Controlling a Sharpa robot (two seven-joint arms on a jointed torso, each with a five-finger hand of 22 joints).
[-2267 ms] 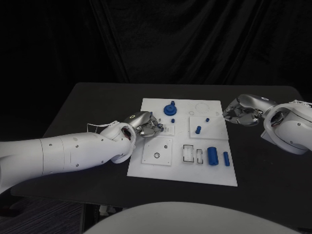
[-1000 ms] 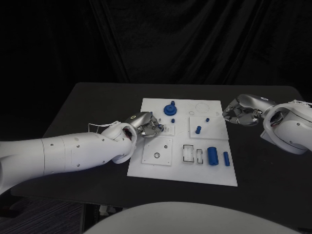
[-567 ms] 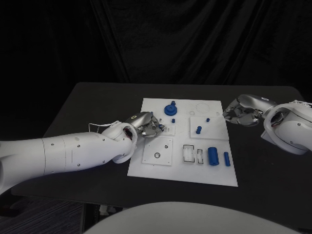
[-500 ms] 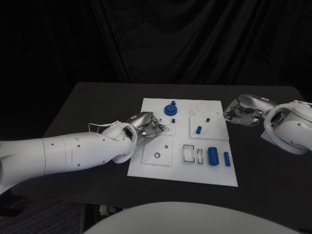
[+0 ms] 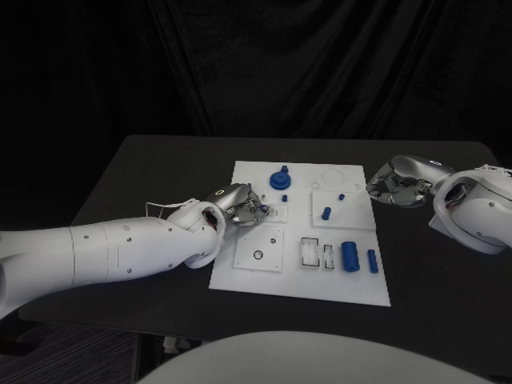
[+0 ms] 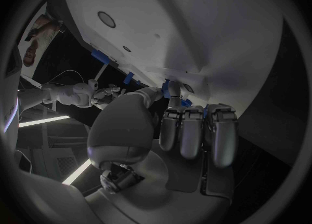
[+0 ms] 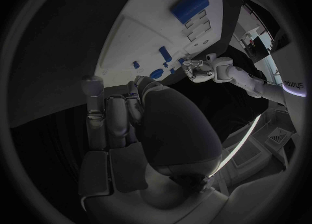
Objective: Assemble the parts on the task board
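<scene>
Head view: the white task board (image 5: pixel 308 282) lies between two hands. The left hand (image 5: pixel 242 205) rests at its edge, the right hand (image 5: pixel 397 183) just beside the opposite edge — both curled. Wrist views: blue parts (image 7: pixel 189 3) lie beyond the curled fingers (image 6: pixel 192 130); whether they hold anything, I cannot tell.

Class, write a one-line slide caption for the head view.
Two robot hands, left hand and right hand, flank a white task board bearing blue parts on a black table.

The tabletop (image 5: pixel 164 172) is black. The board (image 5: pixel 293 282) is white, marked with thin dark outlines, and the parts (image 5: pixel 349 255) on it are blue. Both hands, left (image 5: pixel 242 205) and right (image 5: pixel 397 184), are silver on white arms.
</scene>
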